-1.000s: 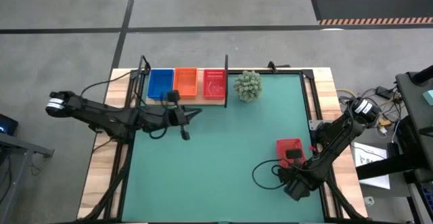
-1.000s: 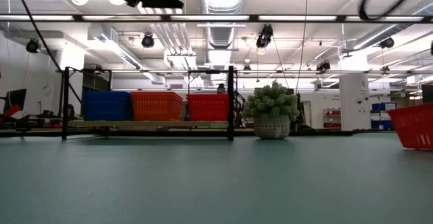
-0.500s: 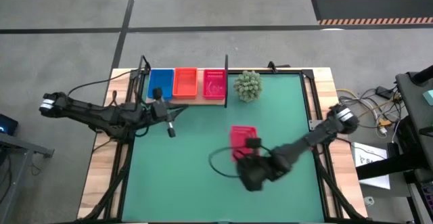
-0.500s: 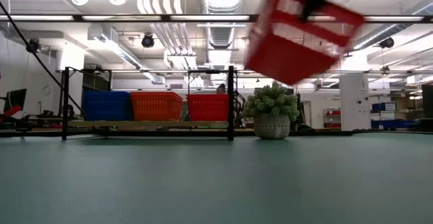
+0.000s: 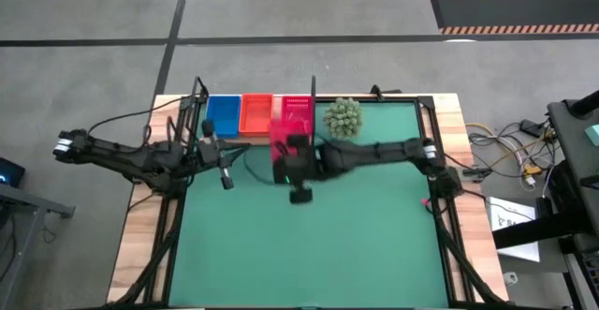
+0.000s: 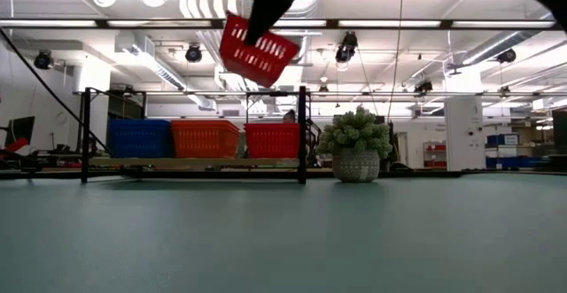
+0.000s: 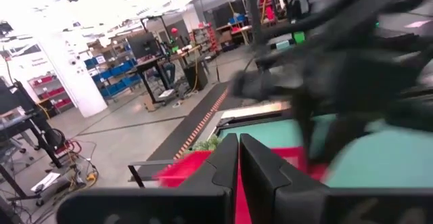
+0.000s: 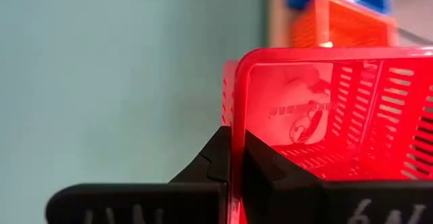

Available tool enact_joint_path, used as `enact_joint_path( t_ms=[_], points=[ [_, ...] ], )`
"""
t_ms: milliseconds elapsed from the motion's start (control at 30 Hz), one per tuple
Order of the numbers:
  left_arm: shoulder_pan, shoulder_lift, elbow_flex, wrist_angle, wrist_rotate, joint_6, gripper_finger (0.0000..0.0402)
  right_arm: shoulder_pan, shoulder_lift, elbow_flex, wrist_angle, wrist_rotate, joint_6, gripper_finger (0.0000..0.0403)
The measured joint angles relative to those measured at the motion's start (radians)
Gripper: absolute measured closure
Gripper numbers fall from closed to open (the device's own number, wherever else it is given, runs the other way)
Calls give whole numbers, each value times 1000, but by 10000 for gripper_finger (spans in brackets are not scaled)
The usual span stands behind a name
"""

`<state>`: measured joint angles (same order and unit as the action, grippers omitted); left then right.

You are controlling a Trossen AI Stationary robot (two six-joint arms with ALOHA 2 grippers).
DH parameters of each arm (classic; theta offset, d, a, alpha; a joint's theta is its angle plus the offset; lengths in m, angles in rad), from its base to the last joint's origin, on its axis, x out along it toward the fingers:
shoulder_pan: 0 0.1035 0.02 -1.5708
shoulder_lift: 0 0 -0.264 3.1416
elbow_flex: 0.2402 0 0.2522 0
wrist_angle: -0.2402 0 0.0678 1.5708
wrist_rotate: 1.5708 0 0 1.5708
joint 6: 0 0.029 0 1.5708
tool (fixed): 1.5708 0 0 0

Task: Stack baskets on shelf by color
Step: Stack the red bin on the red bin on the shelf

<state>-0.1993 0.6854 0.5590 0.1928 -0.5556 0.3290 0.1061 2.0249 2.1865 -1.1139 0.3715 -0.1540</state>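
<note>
On the shelf [image 5: 245, 140] at the table's far left stand a blue basket [image 5: 222, 113], an orange basket [image 5: 255, 113] and a red basket [image 6: 273, 140] in a row. Another red basket [image 6: 258, 51] hangs tilted in the air above the shelf's right end, with my right gripper [image 8: 233, 158] shut on it. In the high view this basket [image 5: 284, 134] covers part of the shelved red one. My left gripper [image 5: 225, 177] is shut and holds nothing, near the shelf's front, left of the held basket. My right gripper pinches one wall of the red basket at its rim [image 8: 237, 126], one finger inside the basket and one outside. The fingers slant down from the table's right side. The basket is lifted clear and hangs tilted below the fingers, above the shelf's right end.
A spiky green plant in a pot [image 5: 343, 119] stands just right of the shelf's black post [image 6: 302, 134]. The green mat [image 5: 309, 244] stretches toward the near edge. My right arm [image 5: 393, 148] reaches across the table's far half from the right.
My right gripper has swept from the table's near right corner up and across toward the shelf, carrying the red basket, which is now lifted clear and tilted above the shelf's right end. My left gripper has drawn back toward the table's left edge, still shut.
</note>
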Motion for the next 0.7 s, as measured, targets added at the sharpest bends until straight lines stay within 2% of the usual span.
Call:
enact_joint_path(
  t_ms=[200,333,567,700],
  points=[
    [0,-29,-10,0,0,0,402,-169,115,138,12,6,-96,394],
    [0,-20,-10,0,0,25,402,-255,160,169,12,-12,-156,394],
    [1,-19,-10,0,2,52,402,-321,163,169,-70,-20,-180,394],
    [1,-24,-10,0,2,63,402,-334,160,169,-87,-94,-177,394]
  ],
)
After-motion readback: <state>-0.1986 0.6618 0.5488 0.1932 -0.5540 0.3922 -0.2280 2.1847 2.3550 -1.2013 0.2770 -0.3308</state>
